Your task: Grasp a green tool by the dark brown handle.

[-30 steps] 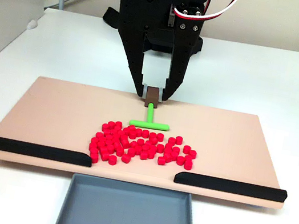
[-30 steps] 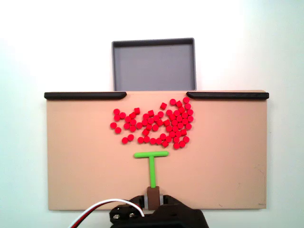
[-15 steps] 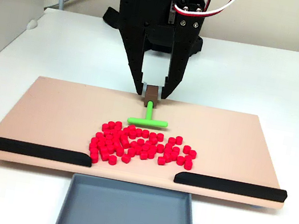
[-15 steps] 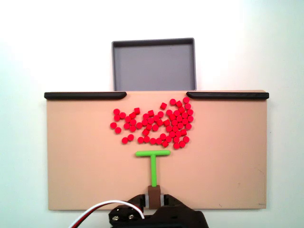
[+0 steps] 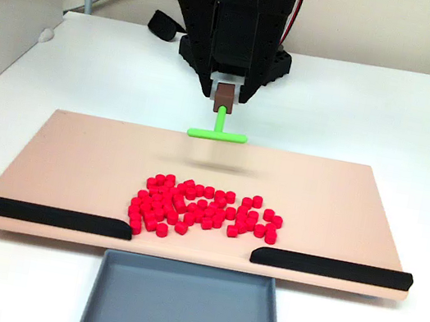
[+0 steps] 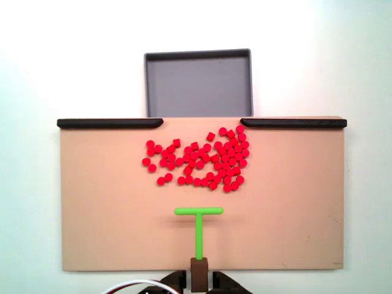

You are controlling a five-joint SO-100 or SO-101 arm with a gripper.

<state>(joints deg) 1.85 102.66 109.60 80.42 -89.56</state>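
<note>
Gripping the brown handle (image 5: 224, 94), the jaws sit clenched on it, holding the green tool (image 5: 218, 128) clear of the tan board (image 5: 73, 161); its shadow falls on the board beneath; crossbar lowest, stem hanging down from the handle; red cylinders (image 5: 205, 209) lie clustered mid-board; two black strips (image 5: 51, 215) line the near edge; grey tray (image 5: 184, 310) rests on the bench (image 5: 389, 117).

End effector (image 6: 199, 283) cut off by bottom edge in a fixed view; arm upper part cropped at top edge in other. Grey tray (image 5: 184, 310) clipped at bottom edge.
</note>
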